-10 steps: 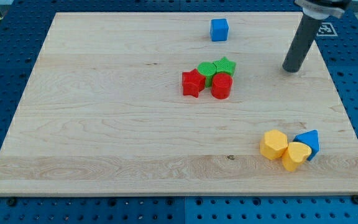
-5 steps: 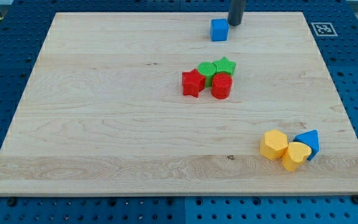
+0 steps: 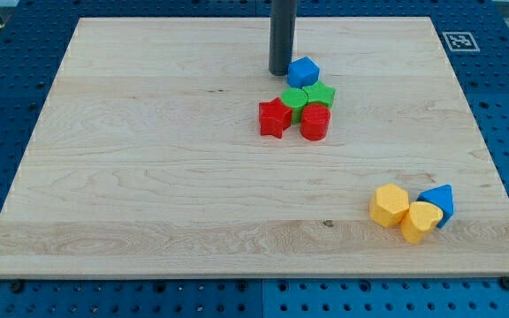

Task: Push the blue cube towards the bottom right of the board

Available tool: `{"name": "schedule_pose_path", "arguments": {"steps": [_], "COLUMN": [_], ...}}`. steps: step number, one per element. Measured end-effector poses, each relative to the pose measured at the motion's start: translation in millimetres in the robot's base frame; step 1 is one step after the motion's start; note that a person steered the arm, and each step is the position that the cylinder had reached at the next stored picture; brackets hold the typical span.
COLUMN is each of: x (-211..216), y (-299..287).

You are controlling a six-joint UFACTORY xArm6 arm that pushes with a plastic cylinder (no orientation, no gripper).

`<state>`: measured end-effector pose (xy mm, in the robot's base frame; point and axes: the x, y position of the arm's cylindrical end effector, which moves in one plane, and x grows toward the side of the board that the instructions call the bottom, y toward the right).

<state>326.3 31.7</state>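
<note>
The blue cube [image 3: 304, 71] lies turned at an angle in the upper middle of the wooden board [image 3: 148, 177], just above the green blocks. My tip [image 3: 279, 71] stands right at the cube's left side, touching or nearly touching it. The rod rises straight to the view's top. The board's bottom right corner holds a cluster of other blocks.
Just below the cube sit a green cylinder [image 3: 293, 98], a green star [image 3: 321, 93], a red star [image 3: 274, 117] and a red cylinder [image 3: 315, 123]. At the bottom right lie a yellow hexagon [image 3: 389, 205], a yellow heart [image 3: 421, 220] and a blue triangular block [image 3: 439, 201].
My tip swept from the right side to above the cube, then down to its left. The blue cube moved down and turned, now close to the green blocks.
</note>
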Motion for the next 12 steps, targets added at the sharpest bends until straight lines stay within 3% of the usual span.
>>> {"name": "schedule_pose_path", "arguments": {"steps": [2,4,5,7,9,11,12], "x": [26.4,18.2,41.5,0.6,26.0,60.6,47.7], "y": [14.8,61.2,76.3,98.9,143.7,151.4,167.4]}}
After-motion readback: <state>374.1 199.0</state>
